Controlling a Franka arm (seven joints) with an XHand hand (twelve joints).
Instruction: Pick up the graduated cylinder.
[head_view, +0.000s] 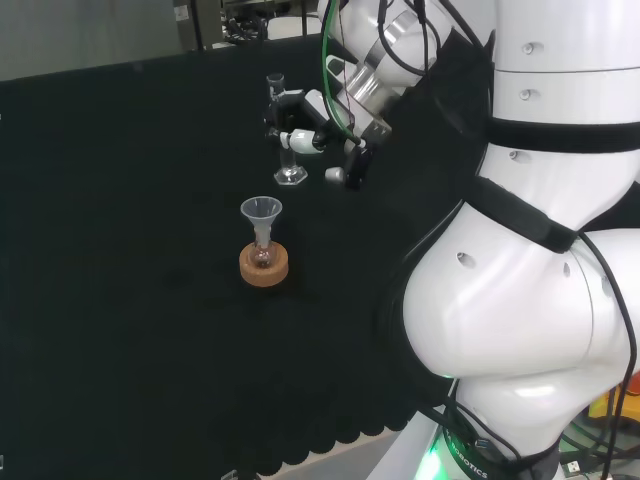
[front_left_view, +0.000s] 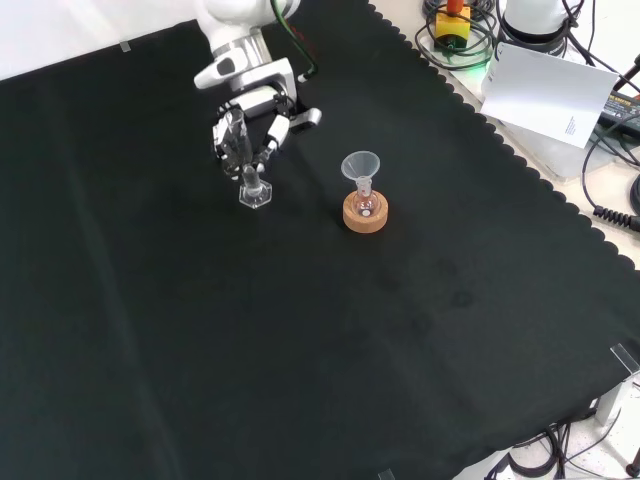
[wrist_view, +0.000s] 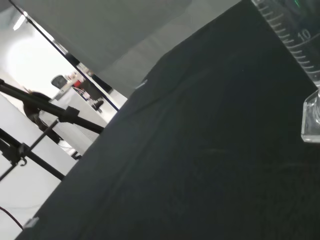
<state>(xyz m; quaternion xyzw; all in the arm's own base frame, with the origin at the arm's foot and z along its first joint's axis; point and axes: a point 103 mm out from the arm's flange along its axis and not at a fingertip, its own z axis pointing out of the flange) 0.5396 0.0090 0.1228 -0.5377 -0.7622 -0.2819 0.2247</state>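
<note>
Lifting graduated cylinder in head view: hand at it, fingers curled around tube mid-height from the right side. Base looks lifted off worktop, so grasp made, lift judged under way. Funnel in small flask on cork ring well apart, nearer camera.

Front view: hand coming from top, fingers wrapping cylinder, hexagonal foot in the air above cloth. Wrist angled down.

Wrist view: cylinder close, graduations visible, foot clear of cloth.
</note>
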